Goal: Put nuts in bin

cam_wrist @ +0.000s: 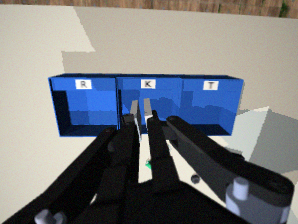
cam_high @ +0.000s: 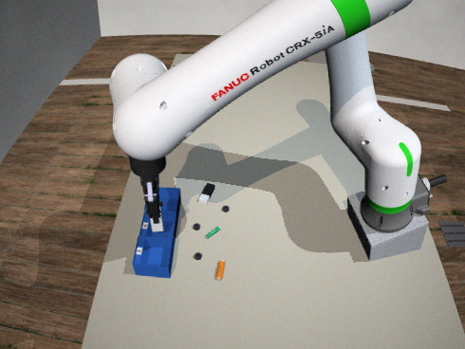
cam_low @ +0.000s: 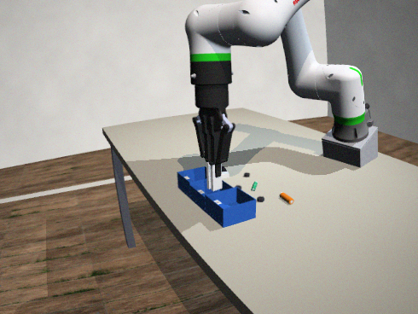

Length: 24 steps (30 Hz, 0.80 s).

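Note:
A blue bin row [cam_high: 152,271] [cam_low: 232,218] [cam_wrist: 100,95] has three compartments marked R, K [cam_wrist: 147,84] and T. My gripper [cam_high: 157,227] [cam_low: 214,185] [cam_wrist: 142,108] hangs upright over the middle K compartment with its tips just inside it. The fingers are nearly together, and only blue bin wall, pale table and a bit of a green piece show through the small gap; I see no nut between them. Three black nuts lie on the table right of the bin: one [cam_high: 226,208] [cam_low: 246,174] at the back, one [cam_high: 196,227] in the middle, and one [cam_high: 197,256] [cam_low: 260,199] at the front. The inside of K is mostly hidden.
A green bolt-like piece [cam_high: 213,231] [cam_low: 254,186] [cam_wrist: 148,163], an orange cylinder [cam_high: 220,269] [cam_low: 287,198] and a black-and-white block [cam_high: 206,193] [cam_low: 223,174] lie near the nuts. The robot base [cam_high: 389,232] [cam_low: 350,149] stands at the table's far side. The table edge runs close to the left of the bin.

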Each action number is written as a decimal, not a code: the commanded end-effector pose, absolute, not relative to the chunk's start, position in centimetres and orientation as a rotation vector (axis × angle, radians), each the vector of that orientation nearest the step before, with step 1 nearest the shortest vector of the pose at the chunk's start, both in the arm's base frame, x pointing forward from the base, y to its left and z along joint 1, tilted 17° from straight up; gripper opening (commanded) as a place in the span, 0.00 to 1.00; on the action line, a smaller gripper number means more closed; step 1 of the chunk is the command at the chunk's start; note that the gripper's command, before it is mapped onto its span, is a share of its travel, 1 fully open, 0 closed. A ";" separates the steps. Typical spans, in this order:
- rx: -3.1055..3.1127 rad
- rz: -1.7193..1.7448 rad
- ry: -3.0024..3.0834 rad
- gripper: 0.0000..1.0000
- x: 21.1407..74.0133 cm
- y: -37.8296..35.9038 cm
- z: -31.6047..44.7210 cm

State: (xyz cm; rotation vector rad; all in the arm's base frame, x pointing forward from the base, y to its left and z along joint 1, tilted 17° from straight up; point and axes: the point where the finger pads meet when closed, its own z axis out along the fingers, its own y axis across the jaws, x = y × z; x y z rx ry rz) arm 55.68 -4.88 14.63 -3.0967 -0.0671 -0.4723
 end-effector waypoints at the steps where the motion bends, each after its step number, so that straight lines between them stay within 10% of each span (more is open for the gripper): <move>1: -3.097 -0.473 -0.067 0.05 55.6 -4.9 15.0; 24: -3.097 -0.473 -0.067 0.05 55.1 -1.0 18.4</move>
